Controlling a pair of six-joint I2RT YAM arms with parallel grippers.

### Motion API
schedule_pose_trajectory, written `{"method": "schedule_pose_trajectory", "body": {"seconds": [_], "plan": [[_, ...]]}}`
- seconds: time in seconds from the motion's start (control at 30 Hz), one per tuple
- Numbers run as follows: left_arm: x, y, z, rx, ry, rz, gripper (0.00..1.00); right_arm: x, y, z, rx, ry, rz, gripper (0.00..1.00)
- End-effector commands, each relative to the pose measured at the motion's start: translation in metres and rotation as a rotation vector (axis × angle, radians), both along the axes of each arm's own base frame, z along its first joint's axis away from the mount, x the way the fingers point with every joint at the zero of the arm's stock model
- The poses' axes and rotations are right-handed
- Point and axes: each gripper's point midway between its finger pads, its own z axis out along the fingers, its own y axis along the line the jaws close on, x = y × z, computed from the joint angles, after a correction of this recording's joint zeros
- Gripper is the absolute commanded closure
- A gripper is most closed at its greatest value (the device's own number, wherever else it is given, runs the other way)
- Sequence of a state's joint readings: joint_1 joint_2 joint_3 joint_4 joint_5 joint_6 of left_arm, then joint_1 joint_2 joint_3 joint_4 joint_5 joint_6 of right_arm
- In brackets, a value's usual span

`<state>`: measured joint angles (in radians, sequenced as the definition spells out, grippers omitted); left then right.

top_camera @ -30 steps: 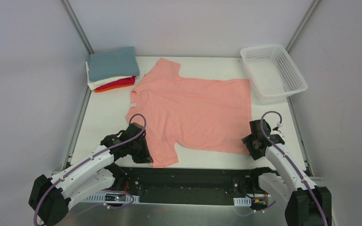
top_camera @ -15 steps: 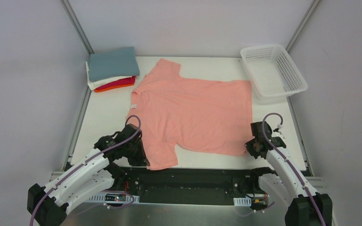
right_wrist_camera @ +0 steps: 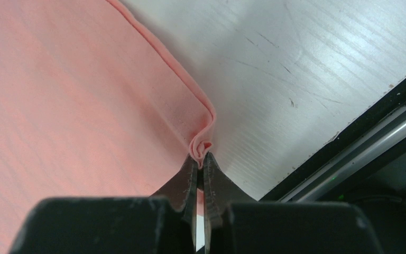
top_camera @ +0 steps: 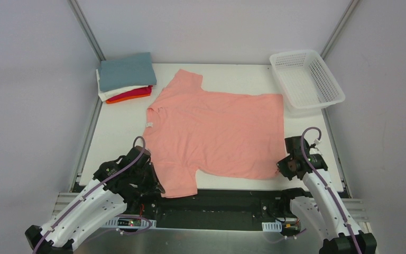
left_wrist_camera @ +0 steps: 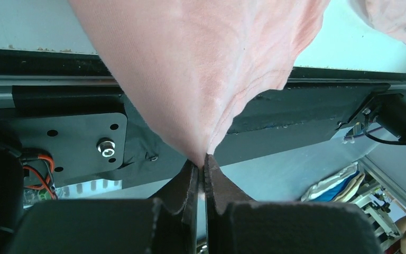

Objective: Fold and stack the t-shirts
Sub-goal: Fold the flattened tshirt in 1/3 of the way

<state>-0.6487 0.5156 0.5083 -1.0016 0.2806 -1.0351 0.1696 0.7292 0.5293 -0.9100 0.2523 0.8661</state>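
Note:
A salmon-pink t-shirt (top_camera: pixel 219 132) lies spread flat across the white table, collar to the left, hem to the right. My left gripper (top_camera: pixel 158 186) is shut on its near sleeve (left_wrist_camera: pixel 201 79), which hangs over the table's front edge. My right gripper (top_camera: pixel 281 168) is shut on the near hem corner (right_wrist_camera: pixel 202 144), the cloth bunched between its jaws just above the table. A stack of folded t-shirts (top_camera: pixel 125 76), grey-blue on top with white, red and orange below, sits at the far left corner.
A white plastic lattice basket (top_camera: pixel 306 79) stands at the far right corner. Metal frame posts rise at both back corners. The black base rail (top_camera: pixel 217 203) runs along the table's near edge between the arm bases.
The right gripper shut on the hem corner. Both arms drew back toward the near edge, pulling the pink shirt slightly nearer so its sleeve now overhangs the front edge.

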Motion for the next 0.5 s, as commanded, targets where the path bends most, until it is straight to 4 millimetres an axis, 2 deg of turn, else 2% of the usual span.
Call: {"method": "schedule_pose_trajectory", "body": {"seconds": [0.0, 0.1, 0.27, 0.47], "plan": [[0.003, 0.001, 0.006, 0.028, 0.009, -0.002, 1.00, -0.002, 0.003, 0.013, 0.018, -0.019, 0.018, 1.00], [0.025, -0.011, 0.011, 0.021, -0.055, -0.023, 1.00, 0.003, 0.007, 0.012, 0.027, -0.019, 0.049, 1.00], [0.076, -0.041, 0.026, 0.004, -0.198, -0.085, 1.00, 0.027, 0.016, 0.017, 0.051, -0.058, 0.085, 1.00], [0.132, -0.053, 0.051, 0.037, -0.341, -0.086, 1.00, 0.061, 0.018, 0.036, 0.031, -0.126, 0.122, 1.00]]}}
